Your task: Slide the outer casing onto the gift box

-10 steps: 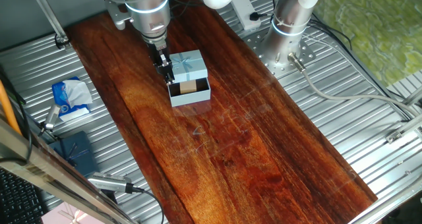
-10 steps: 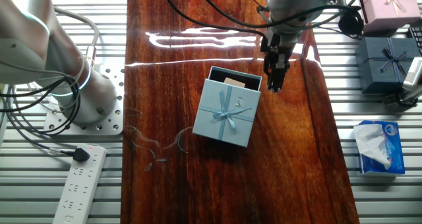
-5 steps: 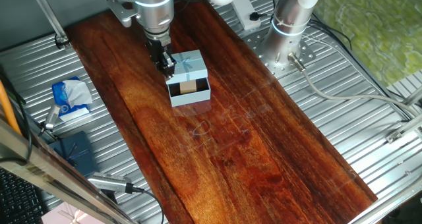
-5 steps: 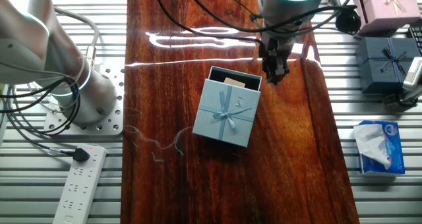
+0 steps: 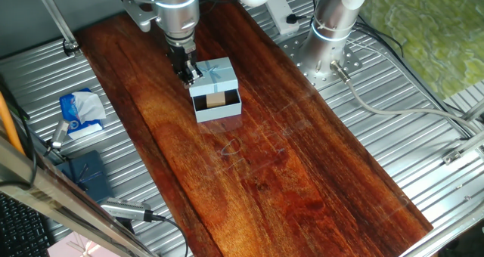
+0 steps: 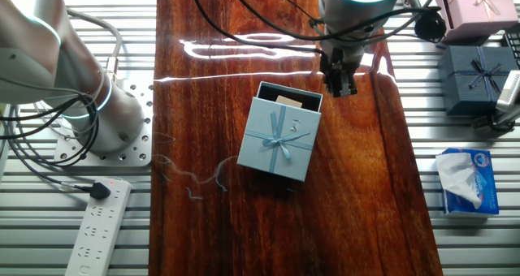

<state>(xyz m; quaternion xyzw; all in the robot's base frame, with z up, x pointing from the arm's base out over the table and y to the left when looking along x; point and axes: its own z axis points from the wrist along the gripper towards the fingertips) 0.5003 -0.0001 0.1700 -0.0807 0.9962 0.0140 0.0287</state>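
Note:
The outer casing (image 5: 215,75), light blue with a ribbon bow, lies on the wooden board and covers most of the gift box (image 5: 219,104). The box's open end sticks out and shows dark lining and a tan block. In the other fixed view the casing (image 6: 278,140) lies with the box's uncovered end (image 6: 289,98) at its far side. My gripper (image 5: 187,74) hangs just beside the casing's corner, fingers together and holding nothing. In the other fixed view my gripper (image 6: 338,88) is right of the box's open end, apart from it.
A tissue packet (image 6: 465,181), a dark navy box (image 6: 475,79) and a pale pink box (image 6: 479,4) lie on the metal table beside the board. A second arm's base (image 6: 77,93) and a power strip (image 6: 97,227) are on the opposite side.
My gripper is still beside the casing. The casing and box have not moved.

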